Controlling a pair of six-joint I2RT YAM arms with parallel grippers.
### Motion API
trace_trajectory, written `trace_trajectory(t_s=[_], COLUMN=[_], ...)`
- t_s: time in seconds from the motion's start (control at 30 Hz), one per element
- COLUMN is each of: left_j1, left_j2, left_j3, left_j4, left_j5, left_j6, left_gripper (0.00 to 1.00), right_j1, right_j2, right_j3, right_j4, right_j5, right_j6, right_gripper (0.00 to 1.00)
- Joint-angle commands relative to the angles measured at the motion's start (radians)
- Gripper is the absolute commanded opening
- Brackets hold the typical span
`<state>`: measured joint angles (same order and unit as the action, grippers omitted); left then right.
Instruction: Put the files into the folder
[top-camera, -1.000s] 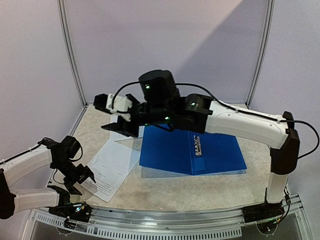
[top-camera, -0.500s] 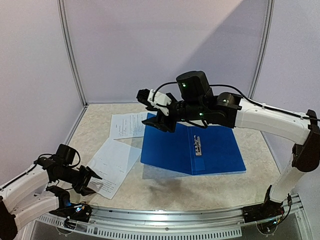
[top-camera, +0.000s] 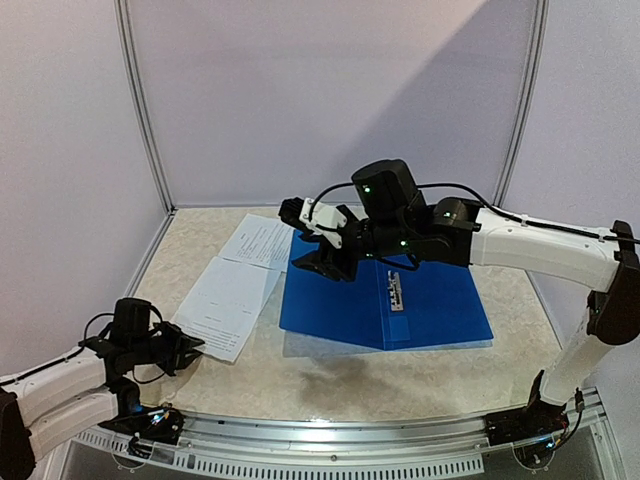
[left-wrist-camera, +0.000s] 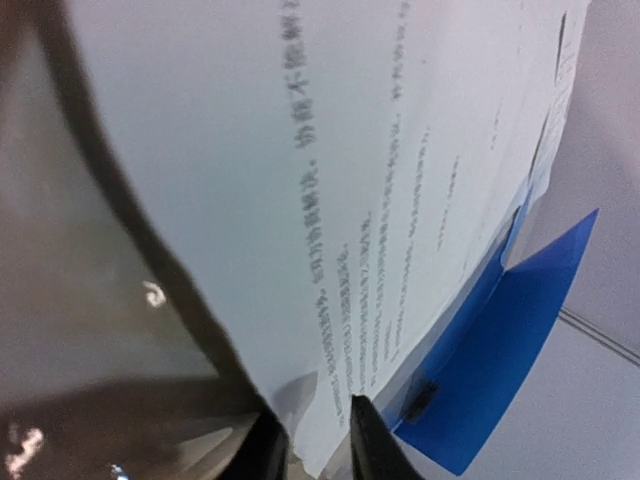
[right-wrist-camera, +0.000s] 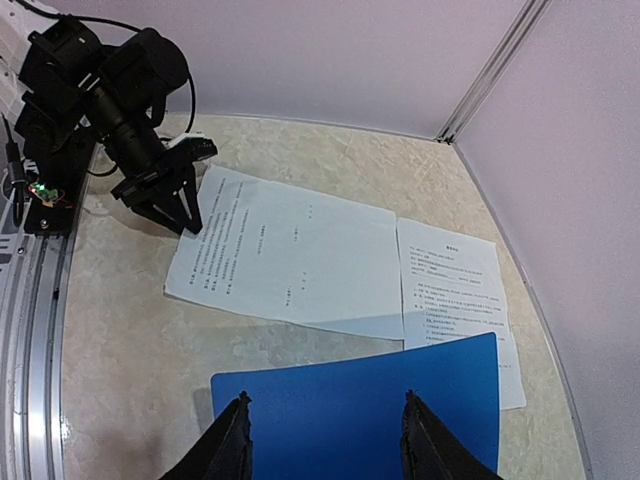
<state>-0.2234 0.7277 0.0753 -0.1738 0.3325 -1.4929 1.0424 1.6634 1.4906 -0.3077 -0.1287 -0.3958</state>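
Note:
The blue folder (top-camera: 400, 310) lies mid-table, its left cover tilted up off the surface, as the left wrist view also shows (left-wrist-camera: 510, 340). Two files, white printed sheets, lie left of it: a near one (top-camera: 228, 300) and a far one (top-camera: 262, 240). My left gripper (top-camera: 190, 348) is low at the near sheet's front corner; that corner (left-wrist-camera: 300, 250) sits between its fingers, and the jaws are closing on it. My right gripper (top-camera: 325, 262) hovers open over the folder's raised far-left cover (right-wrist-camera: 360, 400), fingertips wide apart, nothing pinched. From there the left gripper (right-wrist-camera: 180, 215) and both sheets (right-wrist-camera: 290, 265) (right-wrist-camera: 455, 290) show.
A metal rail (top-camera: 330, 440) runs along the near table edge. Grey walls with upright posts (top-camera: 140, 110) close the left, back and right sides. Bare marbled tabletop (top-camera: 330, 375) shows in front of the folder.
My left gripper dropped to the near sheet's front corner and is closing on it. The right gripper swung right, off the sheets, to the folder's far-left edge. Both sheets shifted slightly.

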Motion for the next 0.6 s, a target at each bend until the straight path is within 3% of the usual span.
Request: trace_trajectory(t_s=[0.0, 0.07, 0.33, 0.57], left_j1=[0.018, 0.035, 0.032, 0.004], left_j2=[-0.020, -0.020, 0.061, 0.253], left_j3=[-0.044, 0.008, 0.324, 0.768], left_j4=[0.040, -0.042, -0.374, -0.657], left_j5=[-0.135, -0.164, -0.315, -0.470], left_j6=[0.016, 0.094, 0.459, 0.740], left_gripper=[0.13, 0.00, 0.00, 0.00], right_j1=[0.003, 0.003, 0.003, 0.002], right_j2=[-0.030, -0.032, -0.044, -0.069], right_j3=[-0.029, -0.043, -0.072, -0.086], right_j4=[-0.012, -0.010, -0.006, -0.040], right_j5=[0.012, 0.019, -0.017, -0.103], right_j6=[0.023, 0.017, 0.017, -0.023], right_gripper=[0.50, 0.50, 0.49, 0.50])
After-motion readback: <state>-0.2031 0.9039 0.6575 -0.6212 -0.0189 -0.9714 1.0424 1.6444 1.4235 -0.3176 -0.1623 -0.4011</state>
